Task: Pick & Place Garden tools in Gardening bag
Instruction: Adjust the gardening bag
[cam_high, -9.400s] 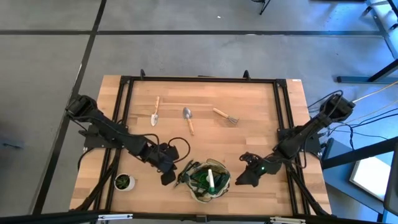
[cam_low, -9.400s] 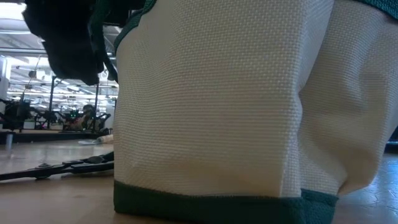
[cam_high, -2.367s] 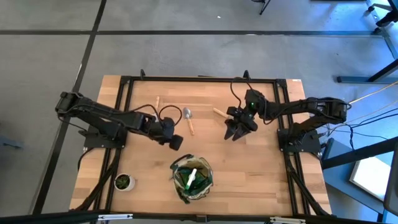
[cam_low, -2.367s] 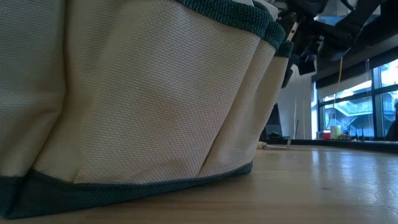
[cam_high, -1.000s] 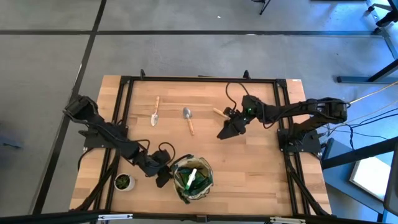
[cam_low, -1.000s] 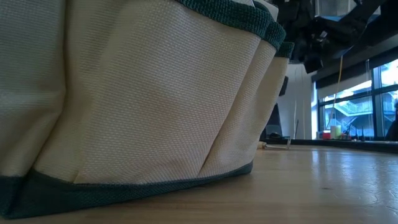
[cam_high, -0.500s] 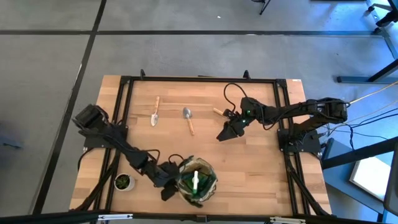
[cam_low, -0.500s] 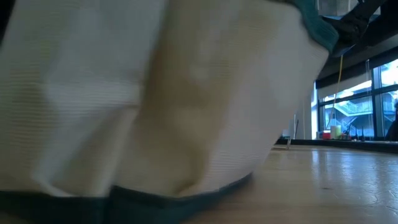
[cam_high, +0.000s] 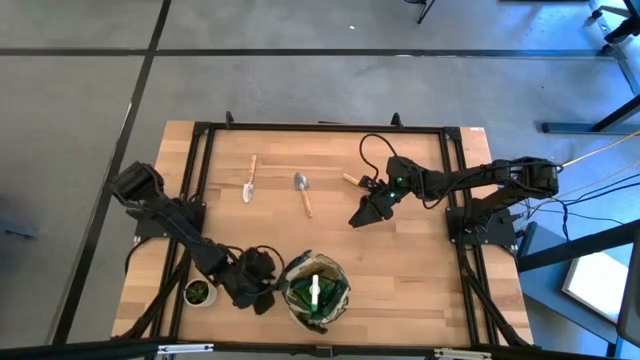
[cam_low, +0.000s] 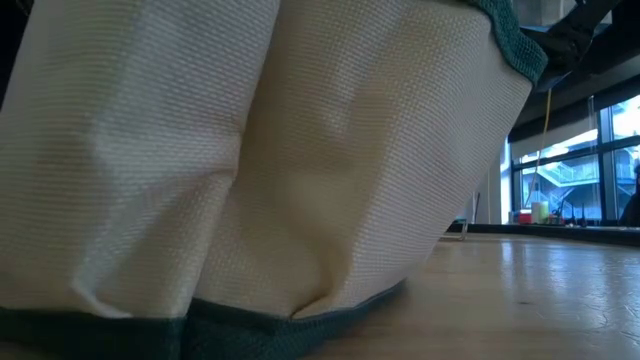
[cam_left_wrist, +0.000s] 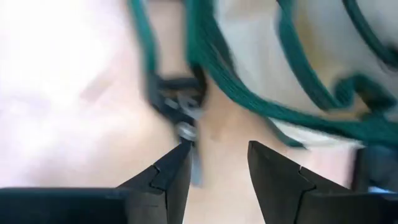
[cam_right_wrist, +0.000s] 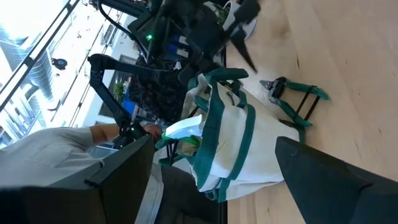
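We cannot see the table's middle from the low view, since the gardening bag (cam_low: 250, 170) fills nearly all of it and runs past three edges. In the left wrist view the pruning shears (cam_left_wrist: 180, 115) and bag trim are smeared, so we cannot tell whether anything touches them.

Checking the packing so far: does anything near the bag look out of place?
Yes: the green-handled pruning shears lie on the wooden table beside the khaki, green-trimmed fabric bag, outside it rather than inside.
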